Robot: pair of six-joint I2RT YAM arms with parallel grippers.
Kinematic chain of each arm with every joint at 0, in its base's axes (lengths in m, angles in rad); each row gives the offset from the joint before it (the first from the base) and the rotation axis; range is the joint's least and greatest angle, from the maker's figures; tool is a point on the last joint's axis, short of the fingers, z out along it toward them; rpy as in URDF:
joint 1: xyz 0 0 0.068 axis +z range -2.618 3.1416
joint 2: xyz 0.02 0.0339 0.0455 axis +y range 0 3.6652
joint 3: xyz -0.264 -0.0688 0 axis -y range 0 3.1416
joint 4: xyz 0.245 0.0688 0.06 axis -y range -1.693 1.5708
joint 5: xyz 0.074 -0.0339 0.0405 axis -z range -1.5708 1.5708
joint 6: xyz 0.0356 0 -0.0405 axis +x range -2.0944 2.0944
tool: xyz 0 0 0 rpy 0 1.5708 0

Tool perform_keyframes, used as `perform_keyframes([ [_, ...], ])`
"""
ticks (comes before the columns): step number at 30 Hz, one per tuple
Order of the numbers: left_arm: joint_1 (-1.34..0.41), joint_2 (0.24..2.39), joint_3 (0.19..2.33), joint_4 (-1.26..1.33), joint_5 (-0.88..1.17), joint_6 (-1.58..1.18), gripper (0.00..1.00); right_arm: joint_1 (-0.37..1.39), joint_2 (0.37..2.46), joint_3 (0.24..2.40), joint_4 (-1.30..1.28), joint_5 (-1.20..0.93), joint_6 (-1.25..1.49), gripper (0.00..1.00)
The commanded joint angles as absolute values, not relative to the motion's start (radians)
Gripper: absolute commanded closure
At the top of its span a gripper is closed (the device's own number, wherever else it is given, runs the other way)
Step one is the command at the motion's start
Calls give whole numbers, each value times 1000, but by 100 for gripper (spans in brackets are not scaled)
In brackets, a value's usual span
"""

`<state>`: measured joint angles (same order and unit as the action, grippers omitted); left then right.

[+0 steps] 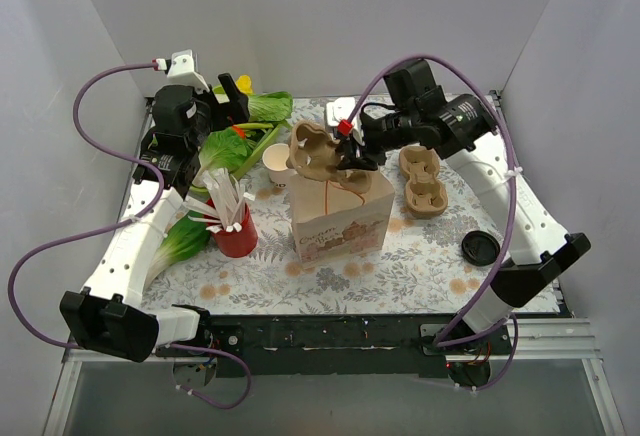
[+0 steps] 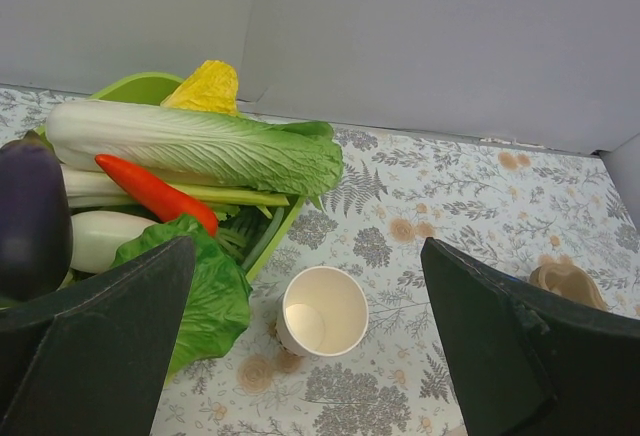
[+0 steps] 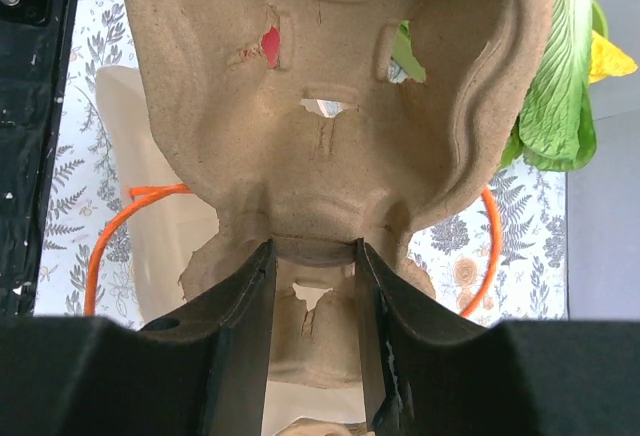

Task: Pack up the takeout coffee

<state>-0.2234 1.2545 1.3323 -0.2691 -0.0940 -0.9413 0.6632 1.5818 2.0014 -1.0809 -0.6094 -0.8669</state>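
My right hand (image 1: 352,159) is clamped on the cardboard carrier (image 1: 315,148). In the wrist view its two fingers (image 3: 245,336) pinch a raised ridge at the carrier's middle, one on each side. The carrier hangs tilted over the open top of the printed paper bag (image 1: 345,218), which stands upright near the middle of the floral worktop (image 1: 400,266). Under the carrier I can see the bag's pale inside wall (image 3: 140,246) and its orange handles.

My left hand (image 1: 238,111) has its fingers (image 2: 100,346) spread wide apart and grips nothing. It hovers at the back left, beside the green tray (image 2: 140,86) that holds a napa cabbage (image 2: 200,146), a red chili (image 2: 155,193) and an eggplant (image 2: 30,216). Just right of the tray a lidless white paper cup (image 2: 322,311) stands upright on the worktop, and it looks empty from above.

I cannot find the takeout coffee in any of the three views (the carrier and bag hide a fair bit of what lies behind them).

A second cardboard carrier (image 1: 424,182) lies flat to the right of the bag. A loose black lid (image 1: 480,248) sits nearer the front right. A red cup of stir sticks (image 1: 237,236) stands left of the bag.
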Motion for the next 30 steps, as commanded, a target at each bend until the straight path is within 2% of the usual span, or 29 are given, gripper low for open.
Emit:
perform_keyframes([
  [1, -216, 1207, 1319, -264, -81, -942, 2, 664, 1611, 2009, -1087, -604, -865, 99],
  [10, -215, 1197, 1304, -261, -77, -945, 2, 664, 1641, 2101, -1212, -647, -882, 99],
  [18, -215, 1197, 1299, -262, -68, -954, 2, 664, 1528, 1967, -905, -614, -713, 99],
  [24, -215, 1193, 1295, -262, -66, -953, 2, 664, 1542, 1942, -903, -532, -695, 99],
  [30, -215, 1189, 1295, -264, -61, -954, 2, 664, 1568, 1945, -904, -551, -644, 99],
])
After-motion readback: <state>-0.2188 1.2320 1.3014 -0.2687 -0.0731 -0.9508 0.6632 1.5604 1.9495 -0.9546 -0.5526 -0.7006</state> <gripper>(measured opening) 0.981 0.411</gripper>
